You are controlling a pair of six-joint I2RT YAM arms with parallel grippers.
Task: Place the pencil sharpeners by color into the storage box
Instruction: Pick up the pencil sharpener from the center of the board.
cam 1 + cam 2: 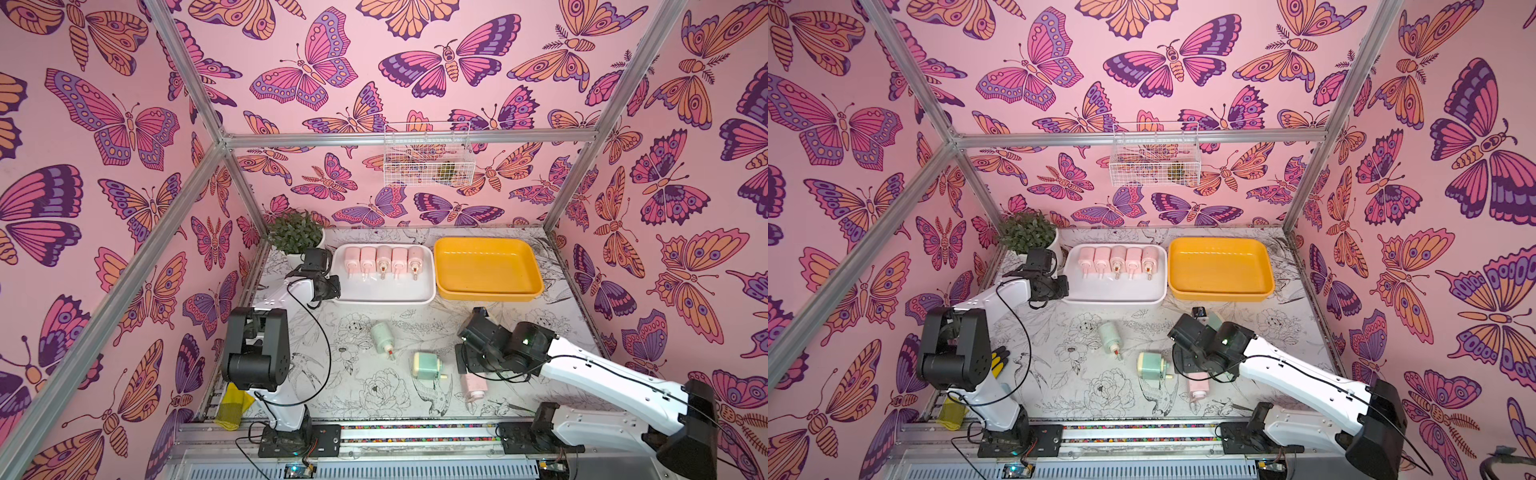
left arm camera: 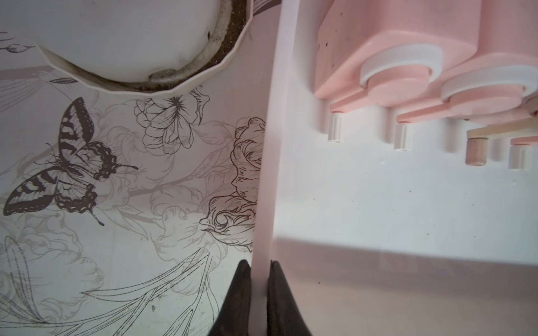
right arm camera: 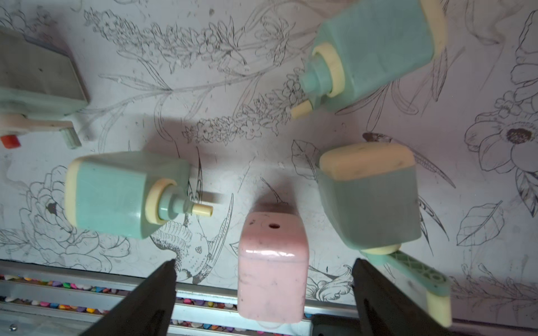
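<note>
Right jaws wide; pink sharpener (image 1: 473,386) partly hidden.

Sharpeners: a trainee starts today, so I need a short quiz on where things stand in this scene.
1. How many pink sharpeners lie in the white tray?
2. True or false: the yellow tray holds nothing.
3. Pick one. The left pincer is: A) open, B) shut on the white tray's rim, C) shut on a pink sharpener.

Key: 1. five, in one row. 2. true. 3. B.
</note>
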